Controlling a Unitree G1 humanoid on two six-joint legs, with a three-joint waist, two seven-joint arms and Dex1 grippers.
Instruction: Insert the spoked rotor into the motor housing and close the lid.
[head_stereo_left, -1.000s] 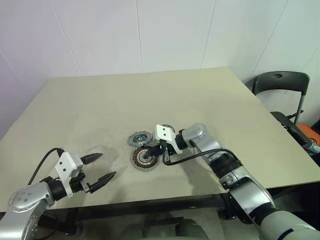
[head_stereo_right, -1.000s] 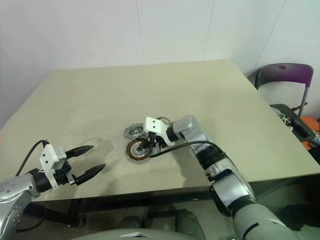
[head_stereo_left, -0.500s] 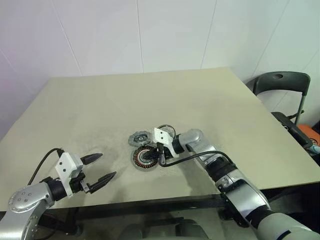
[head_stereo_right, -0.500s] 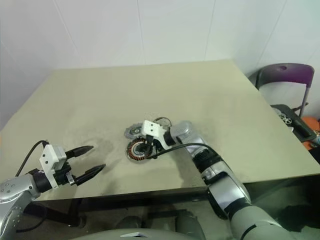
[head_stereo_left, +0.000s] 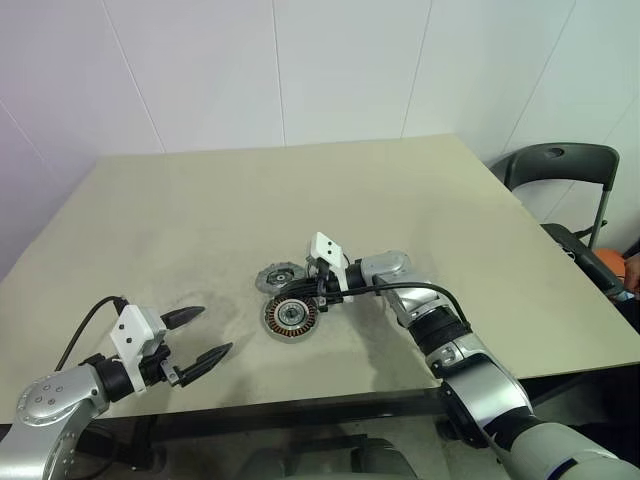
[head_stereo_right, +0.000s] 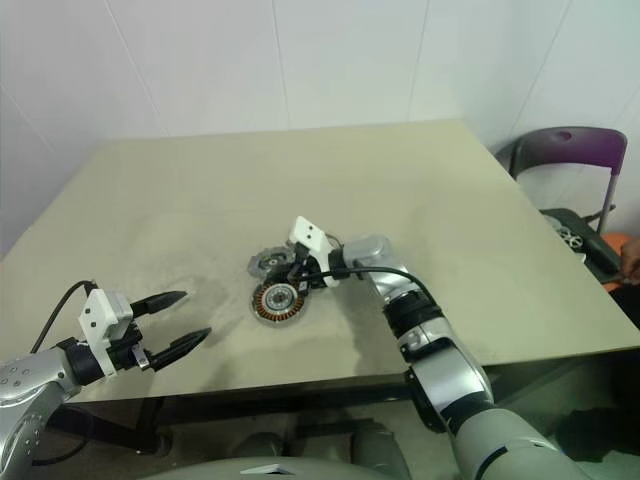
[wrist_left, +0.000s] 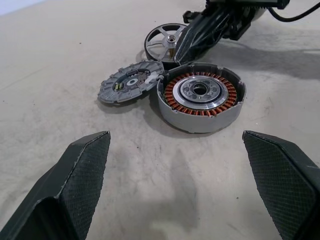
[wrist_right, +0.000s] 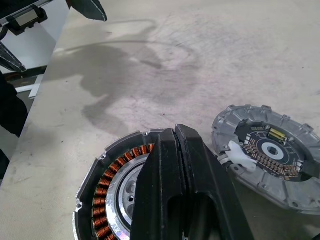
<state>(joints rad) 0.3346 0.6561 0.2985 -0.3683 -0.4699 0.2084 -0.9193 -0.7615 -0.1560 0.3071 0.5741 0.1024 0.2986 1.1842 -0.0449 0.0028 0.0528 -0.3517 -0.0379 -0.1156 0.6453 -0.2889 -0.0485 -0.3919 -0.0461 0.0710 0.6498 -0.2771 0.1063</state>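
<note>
Beige table fills most of what we see, and it has faint grey smudges on it. Nearest to the robot, by the front edge of the table on the left, the left gripper hangs just over the top. Its two black fingers are spread wide apart and there is nothing between them. They point at the parts in the middle of the table, but they are well apart from them. The first part is the housing. It lies flat with its open side up, so the ring of copper wire and the shiny middle can be seen. The hole in its middle has nothing in it. The right gripper reaches in from the right, tipped down a little. Its two fingers are pressed tight together and hold nothing. The tips are right over the far rim of the housing, but I cannot tell if they touch it. A black cable runs along the right arm. Just past the housing, a bit to the left, lies the lid, a small grey round piece with a bumpy edge. It lies flat, and its edge seems to touch the housing. Behind the right gripper is the rotor, a dark ring with silver spokes, partly hidden by the fingers. Farther back the table meets a white wall. A dark chair stands off to the right.
</note>
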